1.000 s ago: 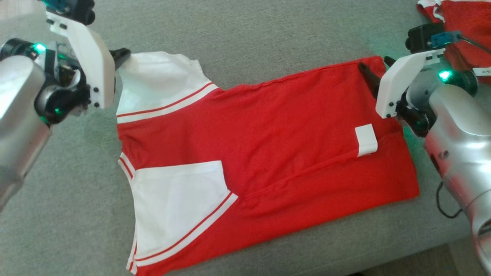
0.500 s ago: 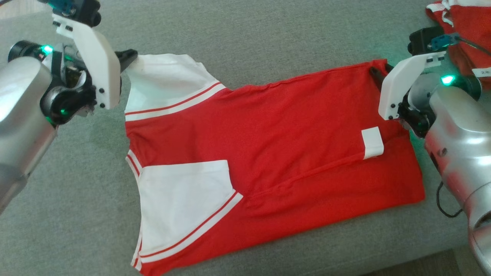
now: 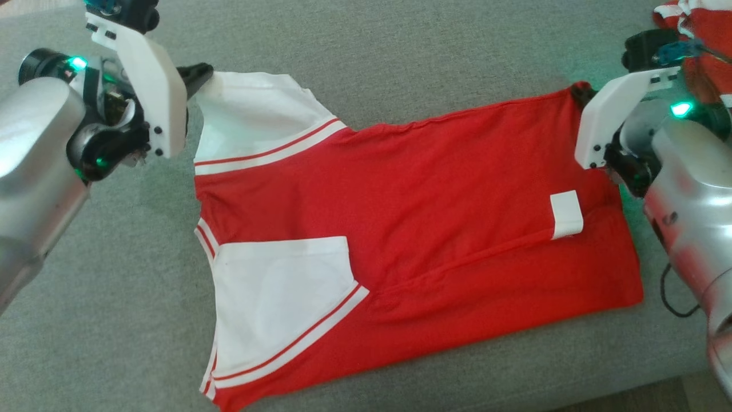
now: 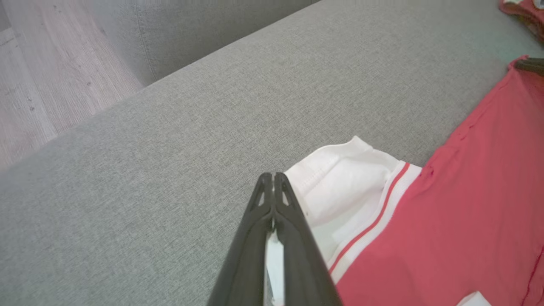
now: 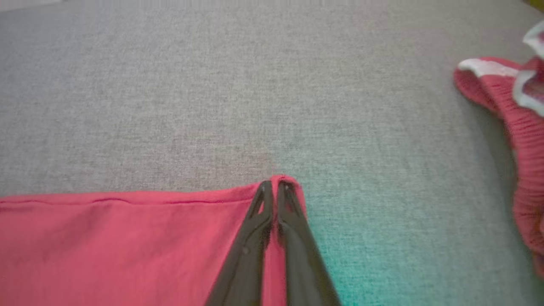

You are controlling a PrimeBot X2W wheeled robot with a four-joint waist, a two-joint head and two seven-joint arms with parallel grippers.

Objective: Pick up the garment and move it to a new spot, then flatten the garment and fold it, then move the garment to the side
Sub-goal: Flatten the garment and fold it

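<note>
The left gripper (image 4: pixel 274 177) has its two dark fingers pressed together on the garment's (image 4: pixel 446 221) white sleeve (image 4: pixel 340 187). A strip of white cloth shows between them lower down. In the head view the left gripper (image 3: pixel 201 73) sits at the garment's (image 3: pixel 429 189) far left corner, where the sleeve (image 3: pixel 251 114) lifts slightly. The right gripper (image 5: pixel 275 185) is also closed, pinching the garment's (image 5: pixel 106 242) far right hem corner, with red cloth puckered around the tips. The head view shows the right gripper (image 3: pixel 579 91) at that corner.

Between the two grips the garment lies spread out. Its red body fills the middle, a second white panel (image 3: pixel 280 297) lies at its near left, and a small white patch (image 3: pixel 566 214) sits near its right edge. A grey cushion (image 3: pixel 400 51) lies under the garment. Beyond the garment's far right corner, apart from it, lies another red-and-white cloth (image 3: pixel 706 34). Wooden floor (image 4: pixel 42 85) shows past the cushion, well to the garment's left.
</note>
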